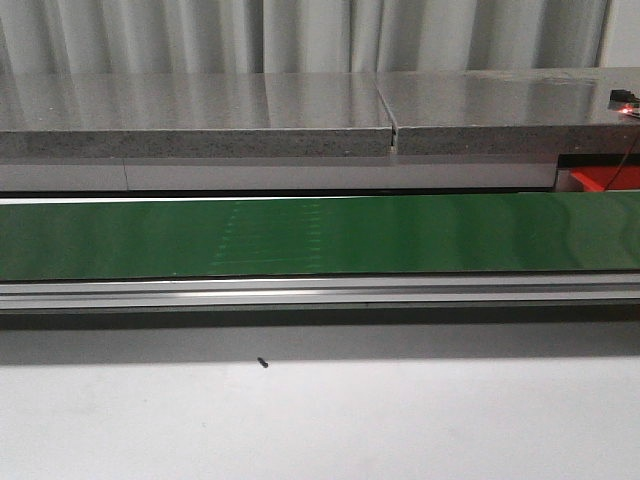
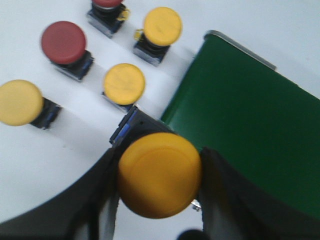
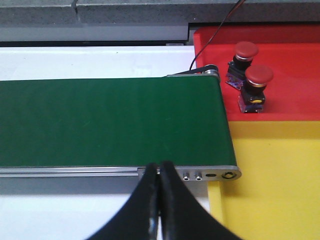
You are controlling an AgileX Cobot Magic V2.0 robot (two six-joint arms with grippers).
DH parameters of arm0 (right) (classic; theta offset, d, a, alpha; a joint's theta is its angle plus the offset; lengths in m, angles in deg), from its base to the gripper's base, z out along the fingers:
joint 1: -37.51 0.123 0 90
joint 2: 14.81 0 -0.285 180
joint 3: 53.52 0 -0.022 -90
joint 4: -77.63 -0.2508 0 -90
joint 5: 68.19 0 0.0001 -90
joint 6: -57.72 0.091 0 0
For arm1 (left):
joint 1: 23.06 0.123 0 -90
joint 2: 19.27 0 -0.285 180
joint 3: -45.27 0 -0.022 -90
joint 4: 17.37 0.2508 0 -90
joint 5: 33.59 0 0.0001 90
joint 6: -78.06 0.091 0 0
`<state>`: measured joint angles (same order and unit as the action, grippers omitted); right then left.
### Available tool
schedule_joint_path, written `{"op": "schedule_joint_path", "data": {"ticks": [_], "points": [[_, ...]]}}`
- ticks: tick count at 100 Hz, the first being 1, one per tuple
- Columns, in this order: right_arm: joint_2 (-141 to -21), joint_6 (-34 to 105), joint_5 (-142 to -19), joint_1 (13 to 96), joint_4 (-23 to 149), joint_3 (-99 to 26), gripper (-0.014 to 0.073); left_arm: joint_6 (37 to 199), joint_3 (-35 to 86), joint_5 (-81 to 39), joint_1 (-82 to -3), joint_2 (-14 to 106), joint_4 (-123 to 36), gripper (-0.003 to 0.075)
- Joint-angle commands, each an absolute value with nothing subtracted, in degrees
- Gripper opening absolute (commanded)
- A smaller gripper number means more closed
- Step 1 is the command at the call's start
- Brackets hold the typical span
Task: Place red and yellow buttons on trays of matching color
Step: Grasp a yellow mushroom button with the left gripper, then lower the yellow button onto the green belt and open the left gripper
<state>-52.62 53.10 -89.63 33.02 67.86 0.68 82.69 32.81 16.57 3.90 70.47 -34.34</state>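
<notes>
In the left wrist view my left gripper (image 2: 159,182) is shut on a yellow button (image 2: 159,175), held over the white table beside the end of the green belt (image 2: 250,120). Three more yellow buttons (image 2: 124,83) and two red buttons (image 2: 63,42) stand on the table beyond it. In the right wrist view my right gripper (image 3: 159,172) is shut and empty at the near rail of the belt (image 3: 110,120). Two red buttons (image 3: 257,76) stand on the red tray (image 3: 295,80). The yellow tray (image 3: 280,180) has nothing on it. Neither gripper shows in the front view.
The front view shows the green belt (image 1: 320,235) running across, its metal rail (image 1: 320,292) in front, and a grey stone ledge (image 1: 200,115) behind. A small black speck (image 1: 262,363) lies on the white table. A corner of the red tray (image 1: 600,180) shows far right.
</notes>
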Motion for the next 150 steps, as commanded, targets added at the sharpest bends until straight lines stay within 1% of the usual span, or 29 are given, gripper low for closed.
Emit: {"op": "schedule_joint_path", "data": {"ticks": [1,20,39,44,51,68,73,78,98,124,138,150], "points": [[-52.59,52.83,-85.52,33.02,68.19,-0.73,-0.0061,82.73,33.94,14.92,1.04,69.26,-36.76,0.0131],[-52.59,52.83,-85.52,33.02,68.19,-0.73,-0.0061,82.73,33.94,14.11,-3.81,71.81,-37.11,0.0131],[-52.59,52.83,-85.52,33.02,68.19,-0.73,-0.0061,82.73,33.94,13.69,-5.11,74.52,-38.01,0.0132],[-52.59,52.83,-85.52,33.02,68.19,-0.73,-0.0061,83.00,33.94,14.21,-5.11,75.05,-38.01,0.0146],[-52.59,52.83,-85.52,33.02,68.19,-0.73,-0.0061,83.56,33.94,15.03,-5.11,75.75,-38.25,0.0208],[-52.59,52.83,-85.52,33.02,68.19,-0.73,-0.0061,83.91,33.94,14.70,-5.11,76.18,-39.23,0.0465],[-52.59,52.83,-85.52,33.02,68.19,-0.73,-0.0061,84.26,33.94,14.25,-5.11,76.18,-40.30,0.0513],[-52.59,52.83,-85.52,33.02,68.19,-0.73,-0.0061,86.03,33.94,13.67,-5.11,75.88,-42.32,0.0534],[-52.59,52.83,-85.52,33.02,68.19,-0.73,-0.0061,90.09,33.94,12.40,-5.11,73.55,-49.84,0.0536],[-52.59,52.83,-85.52,33.02,68.19,-0.73,-0.0061,90.09,33.94,13.78,-4.14,71.18,-47.87,0.0536],[-52.59,52.83,-85.52,33.02,68.19,-0.73,-0.0061,90.09,33.94,14.61,-1.27,69.63,-47.50,0.0536],[-52.59,52.83,-85.52,33.02,68.19,-0.73,-0.0061,89.73,33.94,15.42,3.21,69.08,-44.49,0.0536]]}}
